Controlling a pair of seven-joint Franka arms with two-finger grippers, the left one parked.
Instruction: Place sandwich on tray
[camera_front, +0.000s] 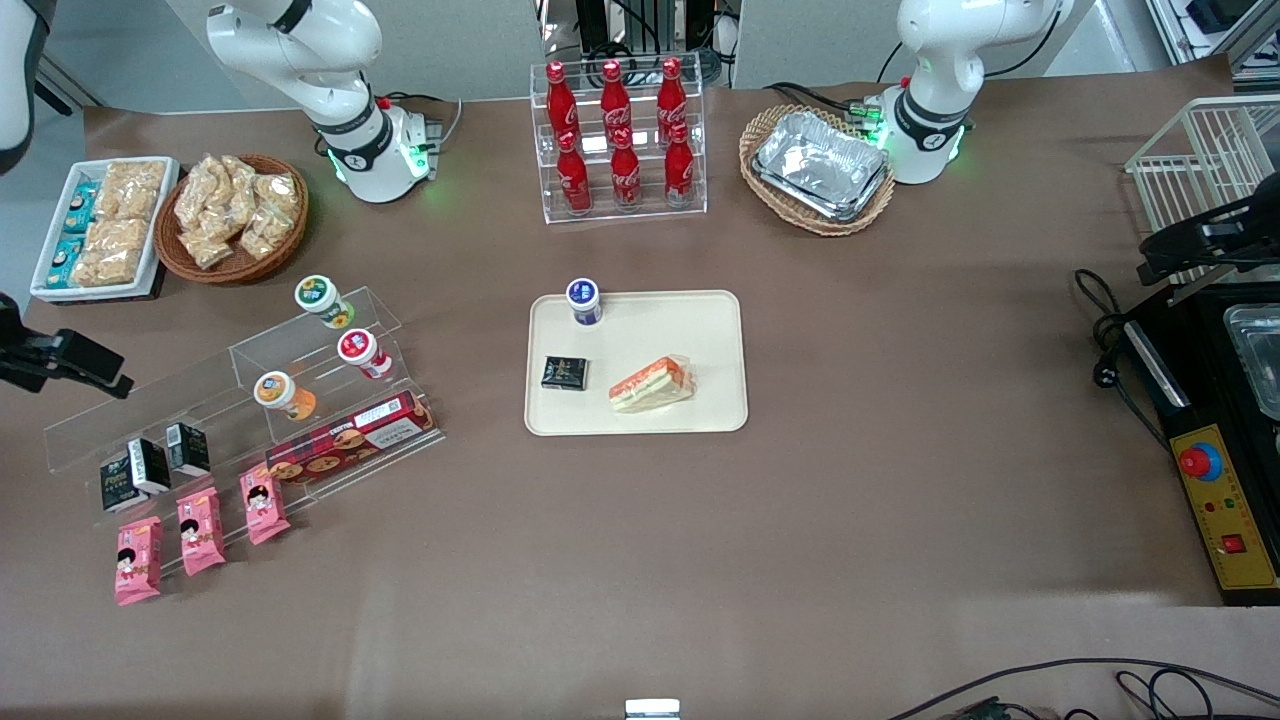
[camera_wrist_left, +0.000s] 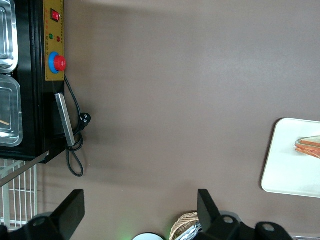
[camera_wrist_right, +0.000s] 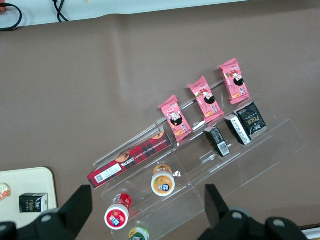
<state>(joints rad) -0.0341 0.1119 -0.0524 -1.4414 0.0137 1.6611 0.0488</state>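
Cream plastic makes up the tray (camera_front: 720, 415), which sits mid-desk, and the sandwich (camera_front: 652, 384) already lies on it, wholly inside the rim, at the edge nearer the front camera; the placing looks done. Wrapped in clear film, the wedge is likely light and soft, with a slick skin that could slide between fingers; I judge a gentle grip across its two flat bread faces, near the thick end, would hold it without squashing the filling. Sharing the tray are a small black packet (camera_front: 564, 372) beside the sandwich, toward the working arm's end, and a blue-capped cup (camera_front: 583, 301) farther from the camera; both stand apart from it and neither crowds it. The pincer (camera_wrist_right: 149, 210) hangs released, fingers spread wide and grasping nothing, above the clear acrylic rack (camera_front: 330, 400) toward the working arm's end of the desk, well apart from the tray. That rack carries little cups, a red tartan biscuit box (camera_front: 345, 440), black packets and pink packets (camera_front: 200, 530). Farther from the camera stand a rack of red cola bottles (camera_front: 618, 140), a wicker basket of foil trays (camera_front: 818, 170) and a basket of snack bags (camera_front: 232, 215). Part of the acrylic rack, with its cups, stands between the pincer and the tray.
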